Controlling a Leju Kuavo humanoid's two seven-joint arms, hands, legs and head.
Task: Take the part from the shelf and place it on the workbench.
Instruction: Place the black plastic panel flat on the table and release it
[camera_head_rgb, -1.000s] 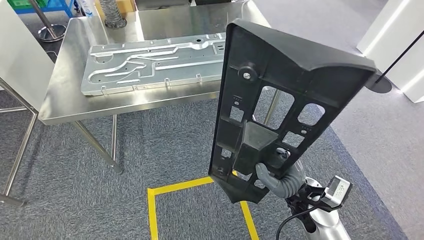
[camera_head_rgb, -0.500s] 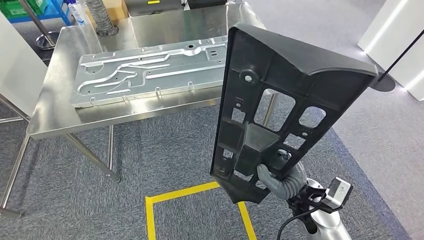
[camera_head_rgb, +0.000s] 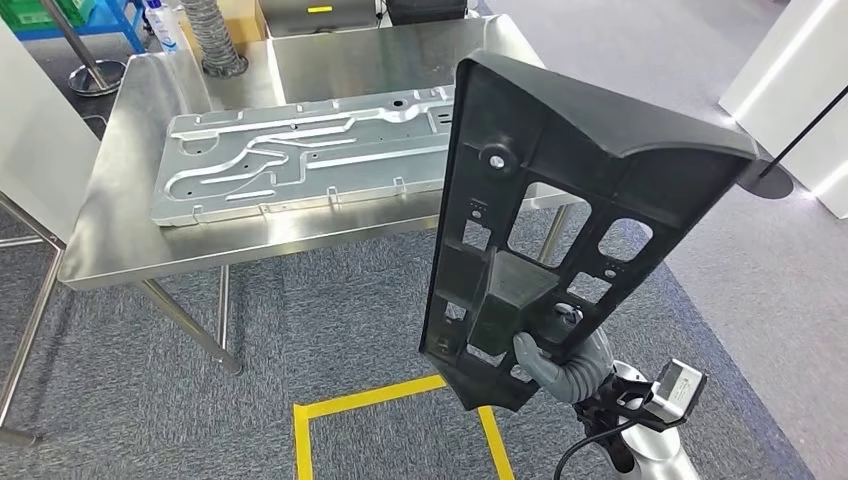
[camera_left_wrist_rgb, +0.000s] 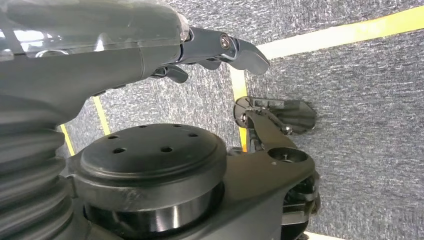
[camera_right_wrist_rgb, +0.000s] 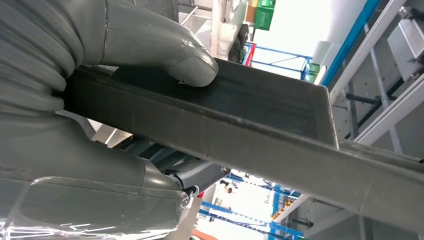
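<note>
In the head view my right hand (camera_head_rgb: 562, 362) grips a large black plastic part (camera_head_rgb: 560, 170) by its lower end. The part stands nearly upright, tall and flat, with several cut-outs, and it hides the right end of the workbench (camera_head_rgb: 130, 250). In the right wrist view the thumb of the right hand (camera_right_wrist_rgb: 150, 47) presses on an edge of the black part (camera_right_wrist_rgb: 250, 115). The steel workbench stands ahead and to the left. My left hand (camera_left_wrist_rgb: 205, 47) hangs over the carpet, its fingers apart and holding nothing.
A long silver stamped metal plate (camera_head_rgb: 300, 150) lies along the workbench. Yellow floor tape (camera_head_rgb: 370, 395) marks a square on the grey carpet below. A ribbed hose (camera_head_rgb: 215, 40) stands at the bench's back, and white panels (camera_head_rgb: 790, 70) rise at the right.
The whole picture has shifted, so the camera has moved; the workbench now sits a little lower in view. My right hand still holds the black part in the same way.
</note>
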